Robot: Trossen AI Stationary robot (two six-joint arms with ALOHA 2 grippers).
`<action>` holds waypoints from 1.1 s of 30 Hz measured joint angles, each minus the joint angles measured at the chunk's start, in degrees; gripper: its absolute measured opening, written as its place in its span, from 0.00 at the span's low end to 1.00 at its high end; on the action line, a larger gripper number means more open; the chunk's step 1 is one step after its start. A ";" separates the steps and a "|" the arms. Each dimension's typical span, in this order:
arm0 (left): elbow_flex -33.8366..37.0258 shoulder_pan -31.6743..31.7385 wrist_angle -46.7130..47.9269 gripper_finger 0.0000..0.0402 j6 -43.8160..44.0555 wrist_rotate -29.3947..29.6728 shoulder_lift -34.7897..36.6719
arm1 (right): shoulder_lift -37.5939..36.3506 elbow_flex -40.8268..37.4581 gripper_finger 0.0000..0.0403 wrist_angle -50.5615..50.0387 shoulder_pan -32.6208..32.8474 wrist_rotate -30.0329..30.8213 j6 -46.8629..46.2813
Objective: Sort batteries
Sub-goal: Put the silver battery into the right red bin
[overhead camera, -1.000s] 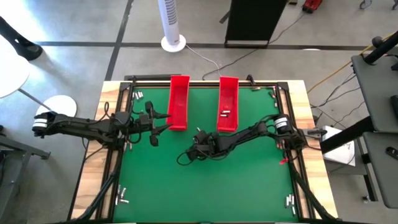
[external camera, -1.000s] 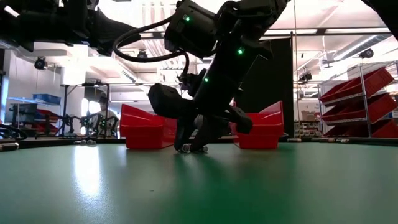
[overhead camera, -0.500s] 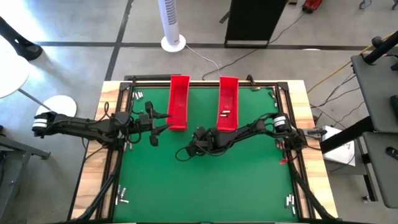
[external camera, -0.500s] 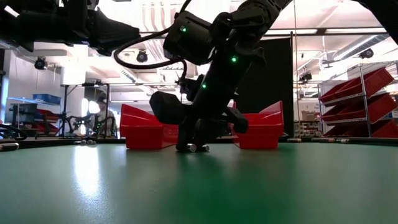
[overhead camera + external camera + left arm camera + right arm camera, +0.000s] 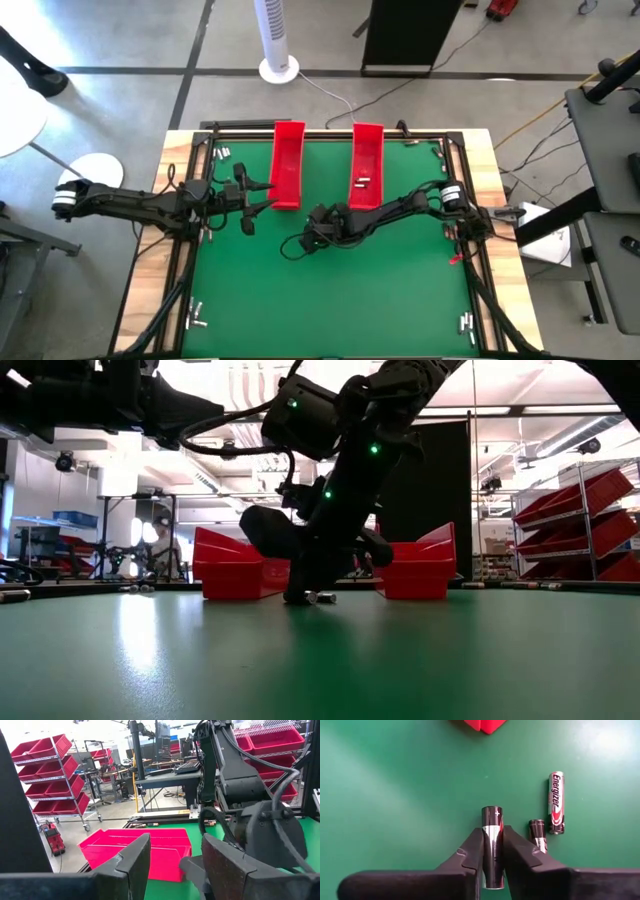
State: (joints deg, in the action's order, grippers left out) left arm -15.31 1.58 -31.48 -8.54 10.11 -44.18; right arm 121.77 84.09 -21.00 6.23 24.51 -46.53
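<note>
Green mat (image 5: 400, 290) framed by wooden table edges, two red trays (image 5: 288, 165) set at its far edge, right gripper (image 5: 492, 851) clamped on a battery (image 5: 492, 845) near the mat's centre, two loose batteries (image 5: 556, 802) lying beside it, left gripper (image 5: 172, 865) held apart near the left tray, shelving with red bins (image 5: 585, 525) seen in the room behind.

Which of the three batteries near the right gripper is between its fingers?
The thicker battery, the one between the right gripper's two fingers, which press on its sides. The thin battery with red lettering and the short one lie free beside it on the green mat.
</note>
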 joint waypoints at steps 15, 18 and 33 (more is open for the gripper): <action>0.00 0.01 0.58 0.39 0.00 0.00 0.08 | -14.04 2.80 0.13 -9.48 -1.40 -7.81 15.74; 0.00 0.00 0.48 0.39 0.00 0.00 0.12 | -17.91 2.74 0.12 -13.76 -2.86 -7.61 20.51; 0.00 0.00 -2.46 0.39 0.62 0.00 0.04 | -33.94 -3.47 0.12 -29.05 -13.50 -6.93 38.91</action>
State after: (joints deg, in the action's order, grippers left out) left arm -15.31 1.59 -33.94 -7.91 10.11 -44.14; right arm 87.84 80.62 -50.05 -7.27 17.58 -7.62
